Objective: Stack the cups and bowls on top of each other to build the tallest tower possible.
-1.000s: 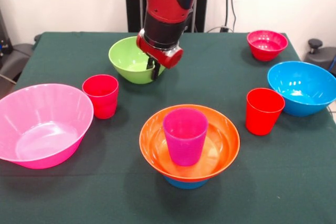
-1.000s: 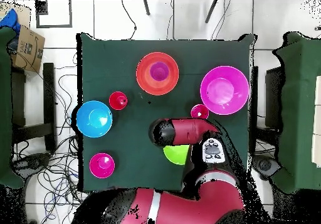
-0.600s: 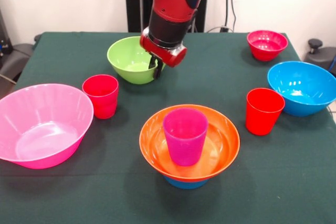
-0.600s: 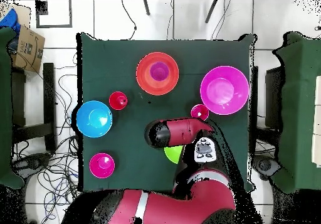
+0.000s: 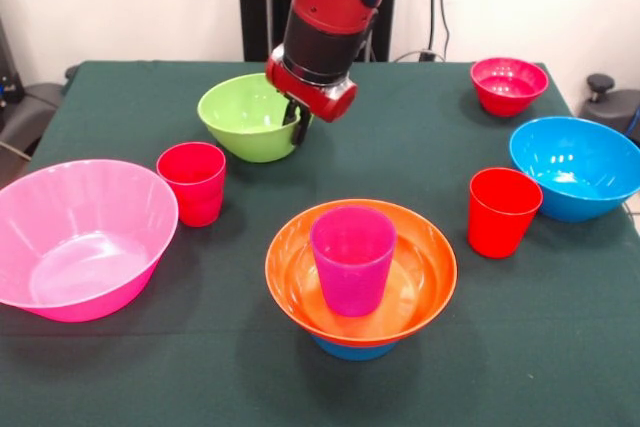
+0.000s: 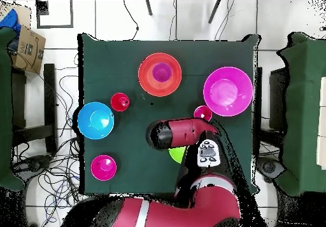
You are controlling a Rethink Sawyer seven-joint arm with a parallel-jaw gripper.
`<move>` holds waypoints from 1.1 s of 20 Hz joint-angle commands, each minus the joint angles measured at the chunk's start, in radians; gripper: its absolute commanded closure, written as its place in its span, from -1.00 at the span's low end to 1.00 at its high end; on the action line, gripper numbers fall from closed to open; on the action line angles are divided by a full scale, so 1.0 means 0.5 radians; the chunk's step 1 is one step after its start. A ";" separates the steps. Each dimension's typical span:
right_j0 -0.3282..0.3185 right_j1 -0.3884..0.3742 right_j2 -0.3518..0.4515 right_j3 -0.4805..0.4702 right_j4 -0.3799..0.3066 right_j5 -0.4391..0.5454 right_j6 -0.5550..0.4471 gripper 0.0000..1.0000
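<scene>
My gripper (image 5: 296, 125) is shut on the right rim of the lime green bowl (image 5: 240, 117), which sits at the back middle of the table, slightly tilted. In the overhead view the arm covers most of that lime green bowl (image 6: 175, 153). At the front the tower has a purple cup (image 5: 352, 259) standing in the orange bowl (image 5: 420, 277), with a small blue bowl (image 5: 352, 349) beneath. One red cup (image 5: 192, 182) stands left of the tower and another red cup (image 5: 503, 211) right of it.
A large pink bowl (image 5: 80, 237) fills the front left. A large blue bowl (image 5: 575, 167) sits at the right edge, and a small red-magenta bowl (image 5: 508, 84) behind it. Cables and chairs surround the table (image 6: 127, 53).
The arm has lifted slightly and drawn the lime green bowl a little to the left in the front view. Everything else has stayed put.
</scene>
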 commanded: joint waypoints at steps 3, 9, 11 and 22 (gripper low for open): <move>-0.012 -0.178 0.215 -0.048 -0.073 0.319 -0.372 1.00; 0.016 -0.216 0.194 -0.107 -0.100 0.477 -0.404 1.00; 0.021 -0.225 0.200 -0.117 -0.095 0.520 -0.395 1.00; 0.030 -0.265 0.257 -0.148 -0.056 0.693 -0.346 1.00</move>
